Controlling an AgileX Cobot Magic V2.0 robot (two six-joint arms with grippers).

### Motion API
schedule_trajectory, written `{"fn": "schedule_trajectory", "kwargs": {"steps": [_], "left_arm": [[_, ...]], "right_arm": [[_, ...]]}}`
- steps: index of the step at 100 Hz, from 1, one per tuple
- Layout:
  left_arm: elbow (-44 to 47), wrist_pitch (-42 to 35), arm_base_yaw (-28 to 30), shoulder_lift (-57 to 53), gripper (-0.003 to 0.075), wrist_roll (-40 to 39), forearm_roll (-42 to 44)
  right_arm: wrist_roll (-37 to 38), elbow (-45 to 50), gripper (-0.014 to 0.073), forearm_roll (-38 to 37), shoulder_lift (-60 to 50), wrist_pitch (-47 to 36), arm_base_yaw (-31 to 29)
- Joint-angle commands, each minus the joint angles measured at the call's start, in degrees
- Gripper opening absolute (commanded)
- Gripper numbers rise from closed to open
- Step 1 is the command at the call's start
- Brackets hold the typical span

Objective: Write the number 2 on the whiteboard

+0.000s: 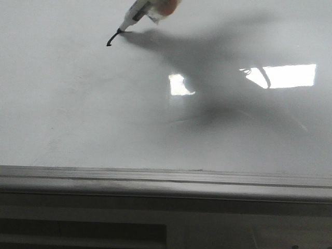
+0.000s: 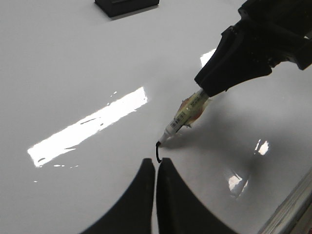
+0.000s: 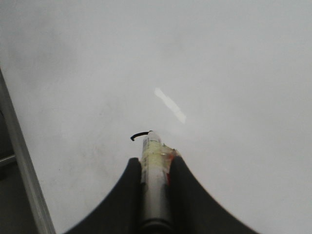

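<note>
The right tool (image 3: 155,168) pinches a light, stiff marker (image 2: 183,118) mid-barrel, tip touching the slick whiteboard (image 1: 104,119) by a short starting stroke (image 1: 112,39), while the left tool (image 2: 156,168) sits nearly closed, empty.

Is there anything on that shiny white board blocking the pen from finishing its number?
Nothing visible does. The white marker pen in the right gripper touches bare glossy whiteboard beside its short black curved stroke. The small black block lies far away.
</note>
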Motion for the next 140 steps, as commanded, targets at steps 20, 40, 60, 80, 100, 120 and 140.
{"fn": "schedule_trajectory", "kwargs": {"steps": [20, 40, 60, 80, 100, 120, 140], "left_arm": [[-2.08, -3.95, -0.13, 0.32, -0.0020, -0.48, -0.52], [-2.08, -3.95, -0.13, 0.32, -0.0020, -0.48, -0.52], [-2.08, -3.95, -0.13, 0.32, -0.0020, -0.48, -0.52], [-2.08, -3.95, -0.13, 0.32, -0.0020, -0.48, -0.52], [-2.08, -4.04, -0.13, 0.32, -0.0019, -0.48, -0.52], [-2.08, -4.04, -0.13, 0.32, -0.0019, -0.48, -0.52], [-1.97, -4.04, -0.13, 0.32, -0.0019, -0.48, -0.52]], "right_arm": [[-0.20, -0.62, -0.0050, -2.48, -4.53, 7.56, -3.58], [1.65, 4.64, -0.0050, -0.20, -4.53, 6.50, -0.75], [1.65, 5.63, -0.0050, 0.55, -2.25, 2.23, 4.22], [1.72, 5.63, -0.0050, 0.91, -1.05, 1.19, 6.18], [1.89, 5.87, -0.0049, -0.71, -2.26, 4.62, 4.19], [2.99, 8.31, -0.0049, -2.11, -6.01, 9.07, -1.58], [2.99, 11.05, -0.0050, -2.32, -11.17, 10.75, -4.88]]}}
